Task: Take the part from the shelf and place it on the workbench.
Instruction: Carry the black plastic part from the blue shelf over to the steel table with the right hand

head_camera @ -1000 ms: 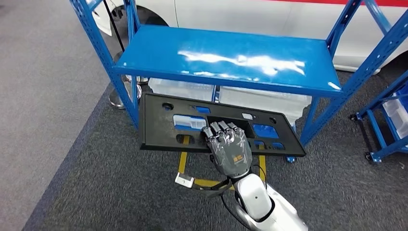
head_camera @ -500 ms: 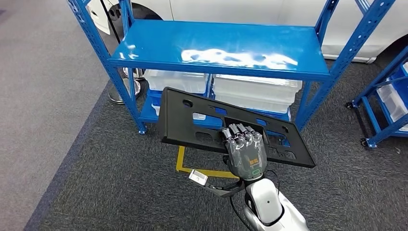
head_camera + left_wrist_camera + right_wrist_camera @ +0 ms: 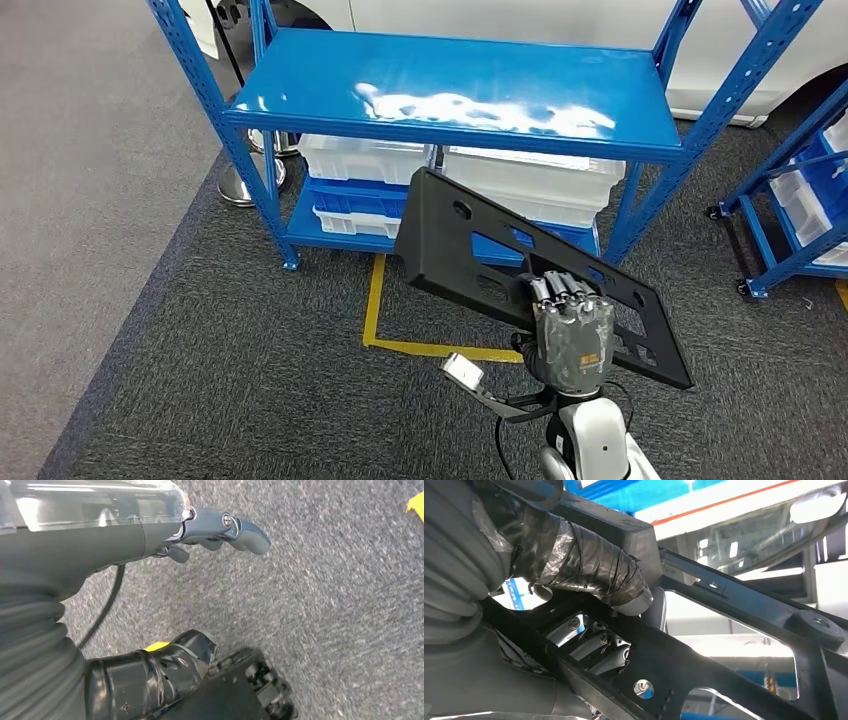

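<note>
The part [image 3: 450,240] is a long flat black plastic panel with several cut-outs. My right hand [image 3: 572,335] grips it near its middle, fingers hooked over one edge of a cut-out. The panel hangs tilted in the air in front of the blue shelf [image 3: 450,90], its left end higher, clear of the shelf's top board. In the right wrist view the taped thumb [image 3: 589,570] presses on the panel [image 3: 704,655] from one side, with the fingers on the other side. My left hand [image 3: 220,527] hangs over grey carpet with nothing in it.
White bins [image 3: 535,185] and a blue bin [image 3: 360,195] fill the shelf's lower level. Yellow floor tape [image 3: 378,300] marks the carpet below the panel. A second blue rack [image 3: 790,200] stands at the right, a white car [image 3: 520,20] behind, a chrome stand base [image 3: 245,180] at the left.
The view has shifted a little. My right hand has carried the panel to the right and turned it, so it now slants with its left end raised.
</note>
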You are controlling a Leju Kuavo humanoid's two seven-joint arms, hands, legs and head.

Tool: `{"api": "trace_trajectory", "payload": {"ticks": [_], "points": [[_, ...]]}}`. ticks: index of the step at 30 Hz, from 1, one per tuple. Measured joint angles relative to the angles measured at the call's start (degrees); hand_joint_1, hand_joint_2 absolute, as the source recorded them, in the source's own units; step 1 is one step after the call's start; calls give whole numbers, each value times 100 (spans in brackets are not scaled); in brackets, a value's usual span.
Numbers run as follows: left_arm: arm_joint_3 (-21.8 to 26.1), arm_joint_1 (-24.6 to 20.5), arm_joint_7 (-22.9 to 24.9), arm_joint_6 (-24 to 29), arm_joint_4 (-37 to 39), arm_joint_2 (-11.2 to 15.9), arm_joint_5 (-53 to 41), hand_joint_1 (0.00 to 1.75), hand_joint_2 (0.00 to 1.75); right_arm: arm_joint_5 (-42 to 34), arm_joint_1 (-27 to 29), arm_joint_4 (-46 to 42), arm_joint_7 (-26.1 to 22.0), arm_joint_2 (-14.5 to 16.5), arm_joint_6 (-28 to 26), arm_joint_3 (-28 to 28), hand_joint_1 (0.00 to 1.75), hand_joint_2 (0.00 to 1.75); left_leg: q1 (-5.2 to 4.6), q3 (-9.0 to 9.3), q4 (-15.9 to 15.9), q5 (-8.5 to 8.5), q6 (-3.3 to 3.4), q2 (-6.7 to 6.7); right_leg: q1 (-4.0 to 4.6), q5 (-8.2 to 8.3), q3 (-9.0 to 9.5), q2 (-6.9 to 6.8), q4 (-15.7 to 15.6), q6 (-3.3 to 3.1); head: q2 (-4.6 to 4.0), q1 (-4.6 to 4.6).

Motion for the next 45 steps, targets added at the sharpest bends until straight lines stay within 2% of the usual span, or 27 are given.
{"api": "trace_trajectory", "payload": {"ticks": [2,3,4,6,8,11,13,16,17,18,19,20,22,23,24,26,28,30,32,33,34,35,37,39,41,43,45], "points": [[1,24,-14,14,1,0,11,0,175,-230,190,-166,-220,-1,-12,-217,175,175,2,-10,32,-17,4,40,-29,-184,-306,-6,608,47,0,0],[1,31,-19,19,1,0,13,0,175,-323,271,-233,-293,-1,-14,-318,175,175,5,-14,58,-35,-1,59,-48,-118,-344,-16,657,70,0,-1],[1,34,-22,21,1,-3,14,0,175,-391,331,-292,-341,-1,-15,-411,175,175,12,-17,95,-60,-15,76,-69,48,-277,-35,491,92,0,0],[2,34,-26,22,0,-8,15,0,175,-440,386,-378,-381,-1,-17,-543,175,175,18,-31,199,-137,-72,117,-92,412,26,-125,-172,125,0,3],[3,31,-31,28,1,-11,18,0,175,-479,420,-452,-472,3,-25,-622,175,175,4,-70,316,-205,-146,154,-76,530,188,-190,-577,81,0,5],[13,31,-44,40,1,-11,37,0,175,-716,571,-576,-915,83,-32,-830,175,175,-2,-101,362,-232,-217,199,-47,525,154,-150,-612,-37,0,1],[30,38,-54,46,1,-11,56,0,175,-959,706,-689,-1333,209,-32,-1071,175,175,14,-176,541,-397,-264,162,-52,551,141,-123,-627,-102,0,2],[49,65,-67,54,2,-11,80,0,175,-1326,885,-847,-1835,406,-32,-1448,175,175,24,-579,1502,-946,-306,77,-40,577,111,-76,-635,-154,0,0],[53,78,-68,54,2,-11,91,0,175,-1447,945,-877,-1964,460,-32,-1554,175,175,24,-701,1797,-1047,-302,70,-29,583,102,-53,-634,-162,0,1],[57,91,-68,55,2,-10,101,0,175,-1593,1012,-905,-2106,516,-32,-1651,175,175,23,-743,1914,-1040,-288,66,-18,586,97,-22,-633,-167,0,0],[63,101,-69,58,1,-10,111,0,175,-1759,1079,-937,-2256,574,-32,-1739,175,175,21,-707,1861,-951,-267,61,-9,589,96,11,-633,-170,0,0],[71,107,-70,62,1,-9,119,0,175,-1967,1143,-976,-2426,642,-32,-1826,175,175,16,-557,1573,-761,-233,39,-2,591,100,52,-633,-171,0,0],[86,110,-74,69,0,-8,126,0,175,-2410,1230,-1053,-2728,765,-37,-1957,175,175,-3,-184,822,-428,-158,-103,-1,603,105,131,-635,-159,0,2],[93,110,-76,71,0,-8,127,0,175,-2592,1259,-1085,-2835,813,-41,-2006,175,175,-15,-38,525,-324,-131,-172,-7,618,98,171,-637,-139,0,1],[101,109,-79,72,1,-7,128,0,175,-2710,1285,-1111,-2896,848,-46,-2038,175,175,-29,22,392,-305,-119,-220,-18,637,83,201,-640,-111,0,1],[117,100,-84,74,1,-7,128,0,175,-2815,1358,-1158,-2958,902,-50,-2101,175,175,-44,46,314,-298,-107,-196,-35,686,56,255,-663,-35,0,-1],[128,102,-85,74,0,-8,128,0,175,-2914,1428,-1200,-3054,945,-50,-2186,175,175,-23,73,197,-240,-66,-120,-31,628,13,195,-601,20,0,4],[135,113,-85,74,0,-9,128,0,175,-3106,1467,-1242,-3246,1008,-51,-2291,175,175,-6,82,112,-178,-19,-25,-20,326,-176,63,-167,51,0,9],[148,119,-85,75,1,-10,128,0,175,-3313,1526,-1275,-3432,1083,-51,-2382,175,175,-16,60,113,-167,-2,63,-18,-11,-463,11,513,81,0,11],[157,122,-85,76,1,-10,128,0,175,-3386,1569,-1282,-3492,1112,-50,-2421,175,175,-19,51,122,-168,-2,110,-21,-64,-538,2,719,94,0,12],[167,124,-85,76,2,-11,128,0,175,-3435,1611,-1287,-3530,1139,-50,-2454,175,175,-20,44,134,-172,-5,154,-24,-6,-511,-13,717,103,0,11],[174,124,-85,76,1,-13,128,0,175,-3464,1644,-1295,-3555,1161,-50,-2486,175,175,-20,40,149,-180,-12,196,-27,136,-382,-38,513,107,0,11],[181,120,-85,76,1,-15,128,0,175,-3508,1674,-1326,-3592,1197,-50,-2529,175,175,-33,31,198,-217,-48,267,-14,439,27,-174,-220,88,0,13],[187,115,-87,79,0,-15,128,0,175,-3620,1702,-1370,-3669,1235,-50,-2549,175,175,-61,13,256,-254,-100,323,16,528,237,-276,-655,15,0,8],[193,110,-90,85,0,-15,128,0,175,-3804,1771,-1417,-3804,1292,-50,-2586,175,175,-74,5,277,-265,-139,380,35,522,225,-242,-700,-64,0,3],[197,107,-88,89,0,-15,128,0,175,-4011,1843,-1482,-3946,1362,-50,-2634,175,175,-57,-25,366,-361,-195,324,24,551,218,-186,-728,-129,0,5],[202,115,-86,91,1,-15,128,0,175,-4204,1888,-1551,-4053,1433,-50,-2661,175,175,-31,-216,824,-681,-254,163,5,580,209,-129,-749,-189,0,5]]}}
